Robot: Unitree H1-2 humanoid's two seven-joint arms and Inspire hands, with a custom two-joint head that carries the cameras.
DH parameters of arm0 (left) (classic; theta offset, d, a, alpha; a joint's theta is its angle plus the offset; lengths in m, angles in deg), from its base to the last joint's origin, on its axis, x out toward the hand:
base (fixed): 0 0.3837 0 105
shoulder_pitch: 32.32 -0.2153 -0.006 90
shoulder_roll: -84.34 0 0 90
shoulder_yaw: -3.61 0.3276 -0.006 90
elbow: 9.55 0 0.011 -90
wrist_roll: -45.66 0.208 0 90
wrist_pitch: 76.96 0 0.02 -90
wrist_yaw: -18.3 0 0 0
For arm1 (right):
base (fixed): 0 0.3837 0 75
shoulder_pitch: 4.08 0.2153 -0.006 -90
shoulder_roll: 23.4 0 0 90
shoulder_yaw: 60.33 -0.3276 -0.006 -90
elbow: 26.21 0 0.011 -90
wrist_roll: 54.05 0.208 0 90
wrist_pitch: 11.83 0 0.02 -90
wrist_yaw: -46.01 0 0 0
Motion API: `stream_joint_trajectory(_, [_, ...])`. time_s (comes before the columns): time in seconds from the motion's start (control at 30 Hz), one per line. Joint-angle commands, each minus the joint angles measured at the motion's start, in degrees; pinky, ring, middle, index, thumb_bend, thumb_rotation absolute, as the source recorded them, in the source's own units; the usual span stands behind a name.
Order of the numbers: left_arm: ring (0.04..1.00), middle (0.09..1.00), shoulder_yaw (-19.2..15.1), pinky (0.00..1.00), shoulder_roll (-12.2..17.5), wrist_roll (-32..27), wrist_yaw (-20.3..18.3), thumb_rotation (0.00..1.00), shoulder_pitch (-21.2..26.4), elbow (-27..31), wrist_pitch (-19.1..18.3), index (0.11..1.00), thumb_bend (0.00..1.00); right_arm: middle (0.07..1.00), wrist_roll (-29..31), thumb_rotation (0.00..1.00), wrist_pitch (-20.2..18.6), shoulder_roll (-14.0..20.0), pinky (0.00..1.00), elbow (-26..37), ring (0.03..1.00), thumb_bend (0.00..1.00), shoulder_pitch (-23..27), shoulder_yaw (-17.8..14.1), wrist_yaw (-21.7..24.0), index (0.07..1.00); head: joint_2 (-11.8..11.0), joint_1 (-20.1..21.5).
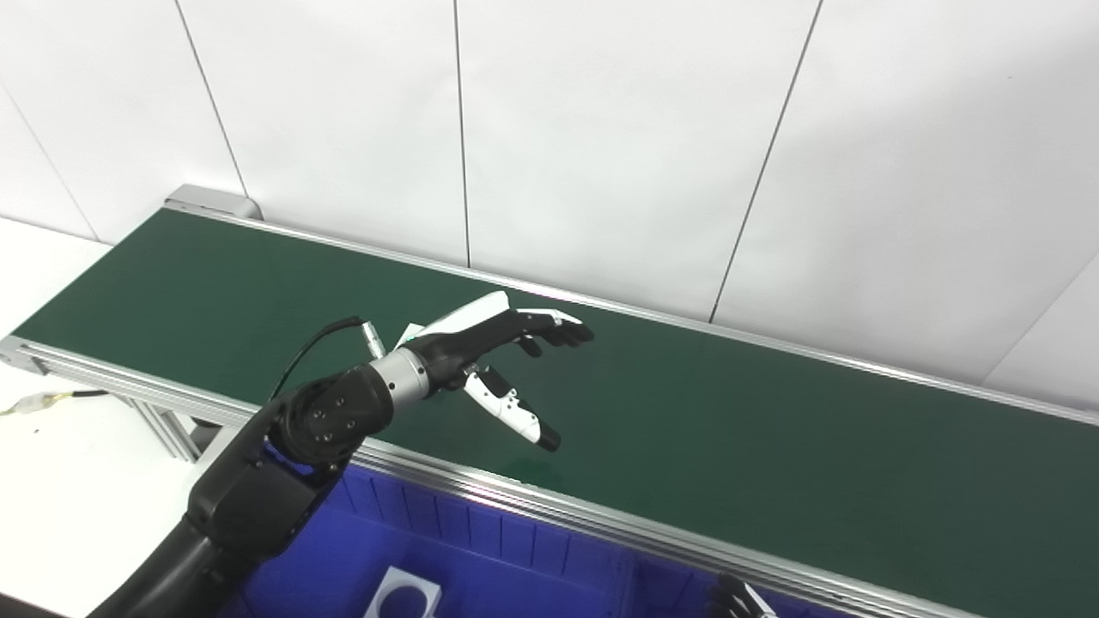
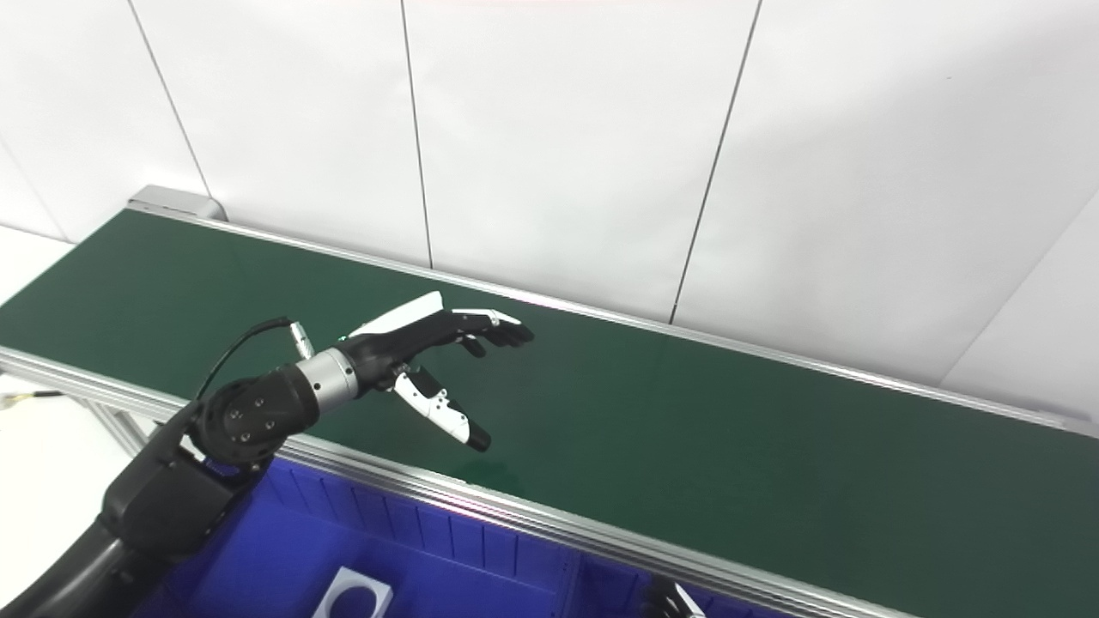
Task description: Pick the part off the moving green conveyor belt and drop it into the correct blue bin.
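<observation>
Green conveyor belt (image 1: 730, 429) lies under the left robot hand (image 1: 489, 352), fingers spread

Left hand (image 1: 494, 356) outstretched, fingers apart

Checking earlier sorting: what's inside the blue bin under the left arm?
One white part with a round hole lies in the blue bin. The left arm covers the bin's left side, and the picture's edge cuts off its near part.

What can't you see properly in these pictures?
- Right hand: cut off by the bottom edge in both eye views; open or shut unclear.
- Blue bin: lower part cropped in both views.
- White part in the bin: cut off by the bottom edge.
- Left hand is open, holding nothing.
</observation>
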State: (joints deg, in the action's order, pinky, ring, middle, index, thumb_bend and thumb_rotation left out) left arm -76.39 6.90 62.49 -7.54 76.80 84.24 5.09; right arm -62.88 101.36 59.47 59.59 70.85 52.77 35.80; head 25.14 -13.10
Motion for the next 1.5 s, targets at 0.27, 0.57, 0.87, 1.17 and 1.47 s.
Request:
stream_joint_trajectory(0.27, [0.874,0.885,1.22,0.76,2.16,9.48,5.93,0.16,5.99,-9.0,5.43,0.854,0.88,0.815,-0.06,0.67,3.73,-0.34,0.67,0.85,0.79,0.65,0.07,-0.03,-0.57,0.846,-0.04,-0.15])
stream_joint_trajectory(0.57, [0.876,0.891,2.62,0.76,2.9,16.07,10.38,0.15,8.7,-16.43,9.04,0.867,0.87,0.815,0.03,0.67,3.73,-0.36,0.67,0.79,0.79,0.65,-0.01,0.04,-0.6,0.847,-0.22,-0.17])
stream_joint_trajectory(0.87, [0.881,0.89,4.03,0.83,2.91,21.4,14.34,0.18,9.84,-19.38,9.42,0.869,0.88,0.82,-0.24,0.66,3.74,-0.2,0.67,0.91,0.795,0.63,-0.12,0.46,-0.7,0.85,-0.4,-0.03])
stream_joint_trajectory(1.17, [0.873,0.885,5.43,0.82,2.36,23.75,14.22,0.14,11.3,-22.09,8.54,0.863,0.91,0.82,-0.26,0.66,3.74,-0.4,0.68,0.95,0.794,0.64,-0.29,0.65,-0.96,0.849,-0.27,0.25])
stream_joint_trajectory(1.47, [0.85,0.876,9.18,0.78,1.39,26.66,15.46,0.15,14.59,-29.48,9.19,0.859,0.92,0.817,-0.33,0.67,3.74,-0.27,0.67,0.99,0.791,0.65,-0.44,1.03,-1.3,0.847,-0.15,0.54])
